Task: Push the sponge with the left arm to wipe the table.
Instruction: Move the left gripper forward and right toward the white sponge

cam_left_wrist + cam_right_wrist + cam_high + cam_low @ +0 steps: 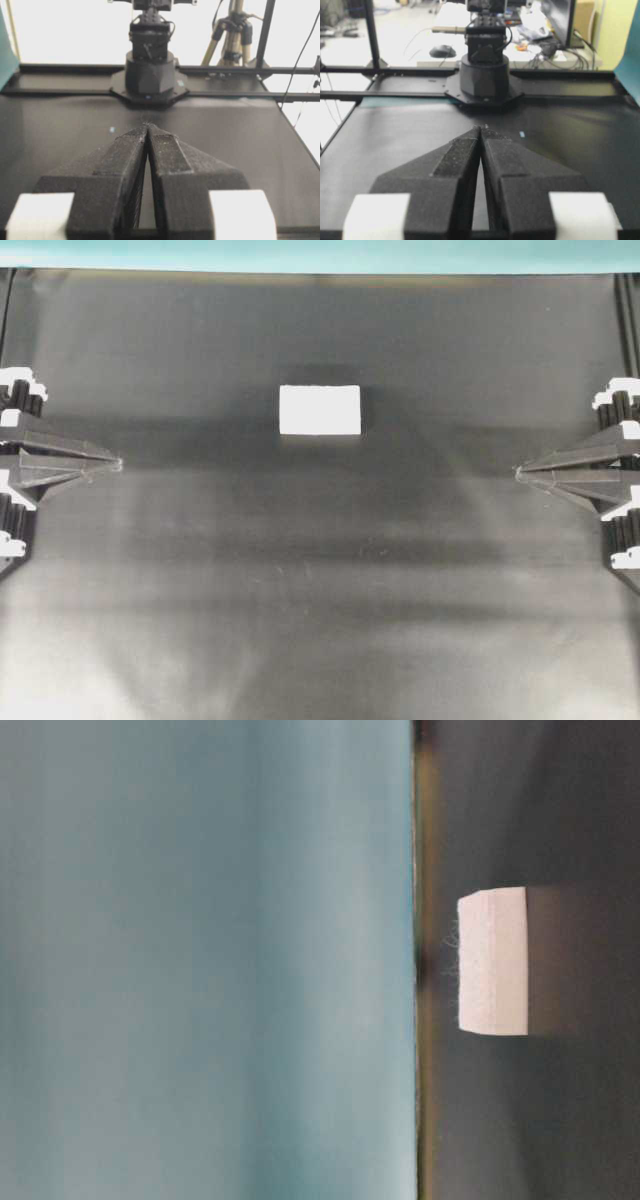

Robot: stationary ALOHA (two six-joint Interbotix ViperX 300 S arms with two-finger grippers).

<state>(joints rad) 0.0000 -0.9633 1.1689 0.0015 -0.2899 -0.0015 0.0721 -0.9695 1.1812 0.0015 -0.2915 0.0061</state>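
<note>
The white rectangular sponge lies flat on the black table, a little behind the middle; it also shows side-on as the sponge in the table-level view. My left gripper rests at the left edge, shut, tips touching, pointing toward the middle, well left of and slightly nearer than the sponge. In its wrist view the left gripper holds nothing and the sponge is out of frame. My right gripper mirrors it at the right edge, shut and empty, as the right gripper confirms.
A teal border runs along the table's far edge. The opposite arm's black base stands across the table in the left wrist view, and the other base in the right wrist view. A tripod stands beyond the table.
</note>
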